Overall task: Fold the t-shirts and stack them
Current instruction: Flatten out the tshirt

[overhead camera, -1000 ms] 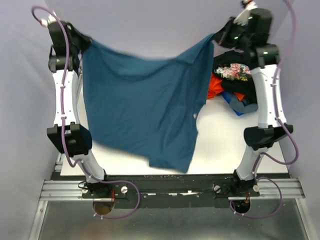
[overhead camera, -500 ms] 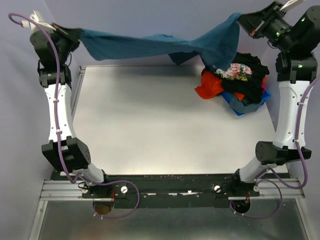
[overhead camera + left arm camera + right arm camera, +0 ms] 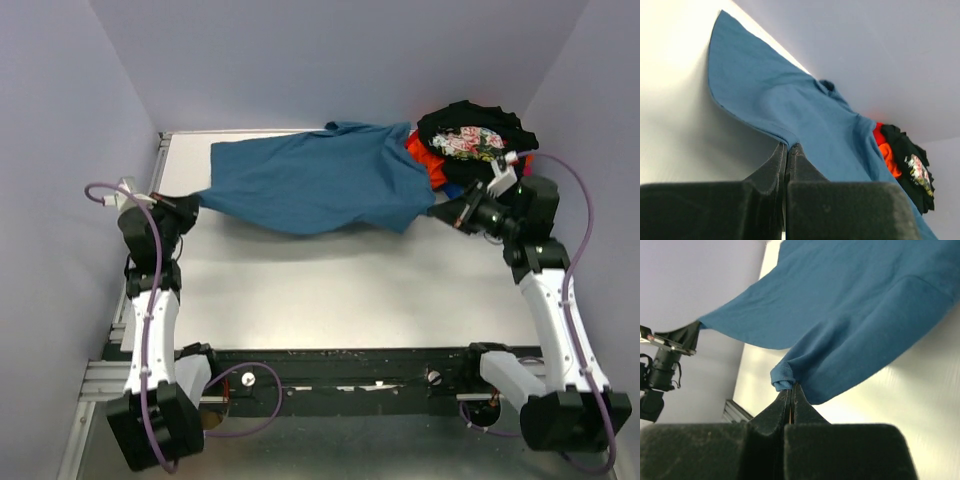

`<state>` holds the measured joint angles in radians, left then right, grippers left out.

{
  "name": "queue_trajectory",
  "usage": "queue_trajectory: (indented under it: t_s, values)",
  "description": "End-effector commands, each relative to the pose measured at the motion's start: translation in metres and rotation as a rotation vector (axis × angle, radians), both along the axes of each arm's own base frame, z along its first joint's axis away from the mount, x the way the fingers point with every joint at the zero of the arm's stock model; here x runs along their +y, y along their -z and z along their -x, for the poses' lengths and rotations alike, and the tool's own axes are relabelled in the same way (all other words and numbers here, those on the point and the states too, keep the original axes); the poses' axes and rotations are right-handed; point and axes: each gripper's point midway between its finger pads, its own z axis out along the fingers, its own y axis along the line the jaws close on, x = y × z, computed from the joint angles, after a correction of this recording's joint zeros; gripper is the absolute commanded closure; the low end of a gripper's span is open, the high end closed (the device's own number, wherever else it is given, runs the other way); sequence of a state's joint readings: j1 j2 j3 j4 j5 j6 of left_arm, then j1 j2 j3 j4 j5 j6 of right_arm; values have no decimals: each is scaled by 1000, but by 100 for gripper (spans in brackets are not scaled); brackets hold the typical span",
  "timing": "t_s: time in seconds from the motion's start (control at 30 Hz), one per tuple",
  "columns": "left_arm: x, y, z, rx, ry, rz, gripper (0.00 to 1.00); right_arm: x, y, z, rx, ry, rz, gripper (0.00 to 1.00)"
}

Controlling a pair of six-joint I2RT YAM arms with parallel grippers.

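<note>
The teal-blue t-shirt (image 3: 310,180) is stretched over the far half of the table between both grippers, its far part lying on the surface. My left gripper (image 3: 192,204) is shut on its left corner, seen pinched in the left wrist view (image 3: 787,145). My right gripper (image 3: 440,212) is shut on its right corner, bunched at the tips in the right wrist view (image 3: 789,384). A pile at the far right holds the black floral-print t-shirt (image 3: 470,135) and the orange-red t-shirt (image 3: 422,160), with a sliver of a bright blue bin under them. The teal shirt's right edge overlaps the pile.
The white table (image 3: 330,290) is walled by purple panels (image 3: 330,60) at the back and sides. A black rail with the arm bases (image 3: 350,375) runs along the near edge. The left arm (image 3: 662,360) shows in the right wrist view.
Both arms have swung down and toward the near side from high up. The teal t-shirt, held in the air before, now drapes onto the far part of the table.
</note>
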<state>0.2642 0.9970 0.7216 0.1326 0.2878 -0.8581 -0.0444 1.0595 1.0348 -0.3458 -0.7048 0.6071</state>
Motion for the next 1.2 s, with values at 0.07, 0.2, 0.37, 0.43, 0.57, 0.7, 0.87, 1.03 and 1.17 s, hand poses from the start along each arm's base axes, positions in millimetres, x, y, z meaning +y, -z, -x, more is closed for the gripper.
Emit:
queue_trajectory:
  t_s: [0.07, 0.2, 0.37, 0.43, 0.57, 0.7, 0.87, 1.03, 1.17]
  values:
    - [-4, 70, 59, 113, -78, 32, 100, 5, 54, 76, 24, -34, 53, 99]
    - [4, 104, 84, 186, -172, 62, 100, 4, 66, 87, 36, -27, 77, 99]
    - [10, 123, 84, 271, -211, 75, 100, 0, 67, 57, 45, 31, 141, 99]
    - [6, 135, 79, 303, -191, 103, 100, -1, 62, 36, 48, 51, 169, 99]
    - [9, 141, 69, 324, -194, 112, 100, 5, 71, -4, 114, 58, 189, 99]
    - [22, 139, 59, 317, -268, 136, 100, 4, 74, -38, 132, 89, 219, 99]
    - [30, 137, 37, 327, -288, 148, 100, 10, 78, -77, 174, 68, 251, 99]
    - [36, 136, 20, 311, -307, 164, 100, 10, 80, -107, 187, 67, 292, 99]
    - [46, 136, 14, 312, -358, 172, 100, 14, 85, -124, 205, 52, 322, 99]
